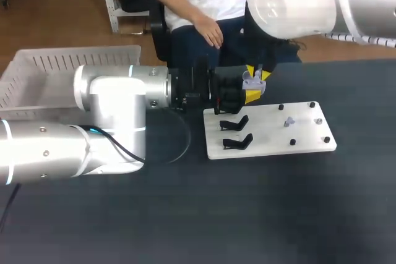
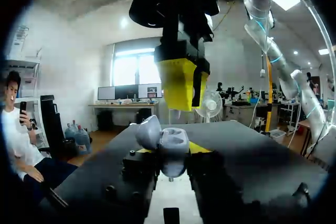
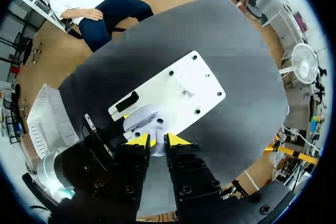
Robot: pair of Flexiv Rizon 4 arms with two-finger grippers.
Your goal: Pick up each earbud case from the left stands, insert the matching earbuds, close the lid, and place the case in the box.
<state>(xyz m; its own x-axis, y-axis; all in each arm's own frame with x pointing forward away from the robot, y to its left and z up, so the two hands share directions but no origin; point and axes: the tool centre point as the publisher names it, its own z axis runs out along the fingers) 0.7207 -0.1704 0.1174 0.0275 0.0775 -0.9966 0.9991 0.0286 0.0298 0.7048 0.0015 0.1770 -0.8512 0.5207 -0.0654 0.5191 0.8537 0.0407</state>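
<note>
Left wrist view gives the plainest reading. The robot's left claw (image 2: 170, 153) is clamped on the small pale lavender plastic earbud case (image 2: 164, 141), with a black, yellow-tipped finger (image 2: 140, 151) pressing on each side. The case's lid stands open, tipped to one side of the body, and the cavity faces upward.

Straight above that cavity hangs the right claw (image 2: 181, 85), pointing down at it, near but apart. The right claw carries an earbud.

In the head view the left arm comes in level over the dark tabletop (image 1: 247, 214). It holds the case in the air, just past the far edge of the flat white board (image 1: 272, 143) that carries two black stands (image 1: 235, 123). In the right wrist view the case sits just ahead of the right claw, on its centre line, with the board beyond it.

The coming move looks like an insertion, and it turns on this vertical line-up. The right arm is the nearer one for it and would need only a short straight drop into the upturned cavity. The left arm would simply hold the case steady. The raised lid lies to one side of that path, so any sideways drift toward it risks a knock.

The white slatted plastic box (image 1: 62, 60) lies well apart on the left arm's side, so that arm seems the better placed to deliver the case later.
</note>
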